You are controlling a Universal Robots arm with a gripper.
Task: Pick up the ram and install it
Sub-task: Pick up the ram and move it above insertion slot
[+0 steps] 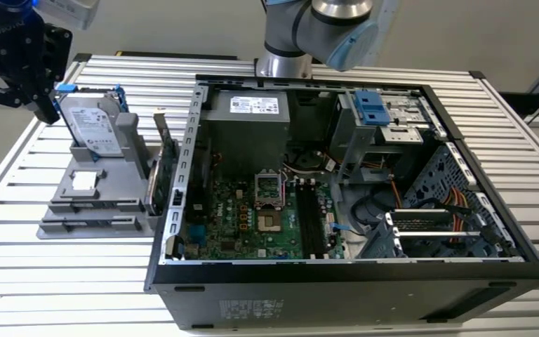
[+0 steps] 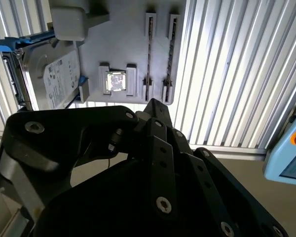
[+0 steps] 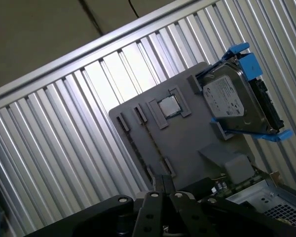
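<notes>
**Closing in on the ram: line up first, then descend**

The ram (image 2: pixel 149 54) appears to stand on edge in one of two narrow slots of the grey tray (image 2: pixel 123 44). In the second wrist view it reads as a thin speckled strip between small end holders. A like strip sits in the neighbouring slot, and a square chip (image 2: pixel 116 81) rests in a pocket just beside them. The hard drive (image 1: pixel 92 123) with blue handles stands upright at the tray's other end. The tray sits on the slatted bench (image 1: pixel 26 295), just beside the open computer case (image 1: pixel 344 281) on the exterior view's left.

I judge the step in hand to be the approach for the pick. It would go best with the jaws turned so they close across the stick's flat faces. They should be centred between the end holders and brought straight down, so nothing rubs the neighbouring strip or the chip pocket. A squared grip matters, since the stick must later meet the motherboard's black slots (image 1: pixel 309 225) without tilt.

The arm (image 1: pixel 318 28) reaches from behind the case to the exterior view's upper left. The jaws hang high above the ram's end of the tray, pointing down, apart from the ram. They are together.
</notes>
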